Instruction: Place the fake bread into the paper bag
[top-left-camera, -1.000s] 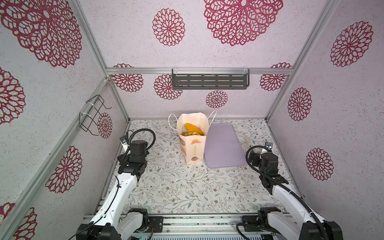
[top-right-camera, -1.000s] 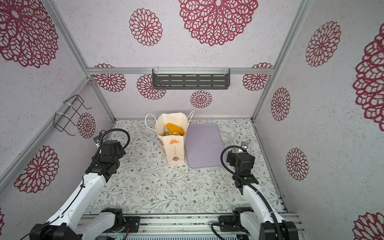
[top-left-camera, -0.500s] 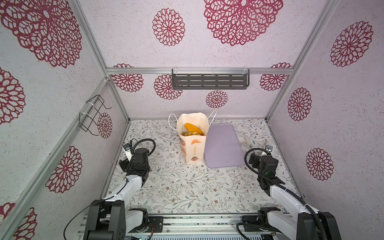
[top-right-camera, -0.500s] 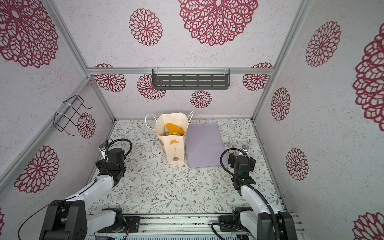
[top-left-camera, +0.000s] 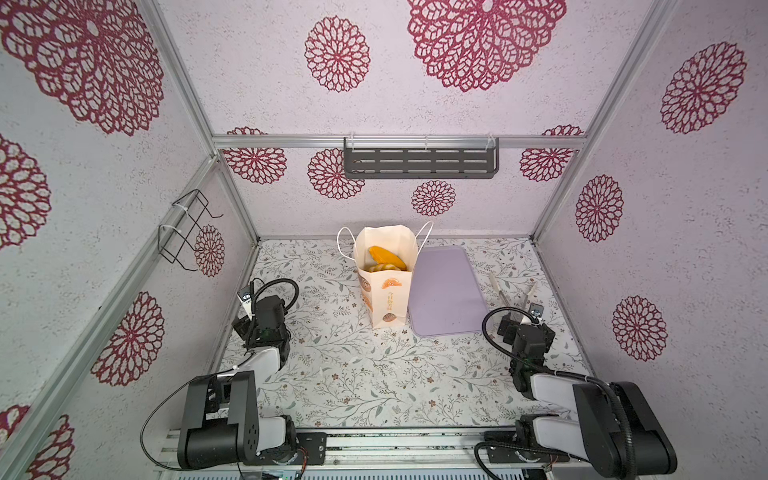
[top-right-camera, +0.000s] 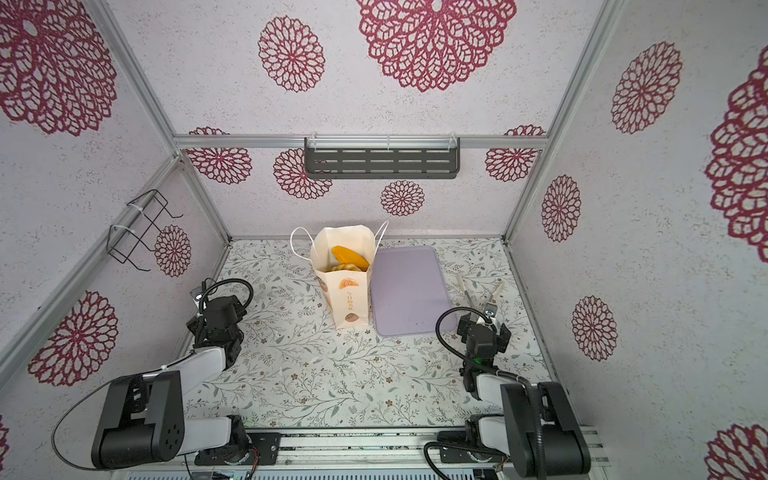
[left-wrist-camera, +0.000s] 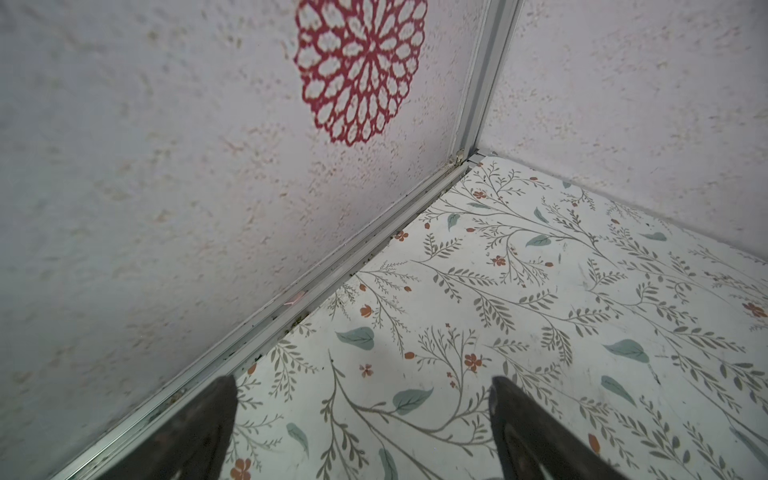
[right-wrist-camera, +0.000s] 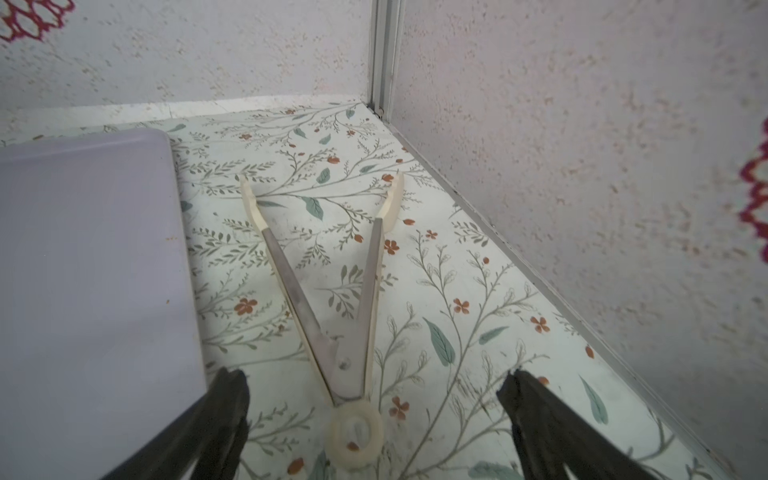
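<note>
Paper bag (top-left-camera: 388, 291) (top-right-camera: 349, 293): upright at back centre of the worktop (top-left-camera: 374, 374), mouth open, white cord handles splayed to either side. Printed bread pictures and vertical lettering on the near face.

Fake bread (top-left-camera: 384, 259) (top-right-camera: 348, 257): inside the bag, glossy orange pieces piled below the rim. Number of pieces hard to make out from above; one long smooth piece on top, striped ones under it.

Lilac tray (top-left-camera: 446, 291) (top-right-camera: 409, 291) (right-wrist-camera: 83, 270): flat on the worktop, just beside the bag on its right.

Tongs (right-wrist-camera: 332, 299) (top-left-camera: 496, 286) (top-right-camera: 463, 289): flat on the worktop, open in a V, right of the tray and apart from it, near the right wall. Metal arms, cream tips toward the back wall, ring end toward the front.

Left pincer (left-wrist-camera: 361, 382): spread wide, pinching nothing. Low over bare worktop close to the rail at the foot of the left wall, well apart from the bag. Left arm (top-left-camera: 266, 328) bent low along that wall.

Right pincer (right-wrist-camera: 372, 374): spread wide, pinching nothing. Sits above the ring end of the tongs, not touching them; tray corner beside one finger. Right arm (top-left-camera: 528, 340) low near the right wall, front of the tongs.
</note>
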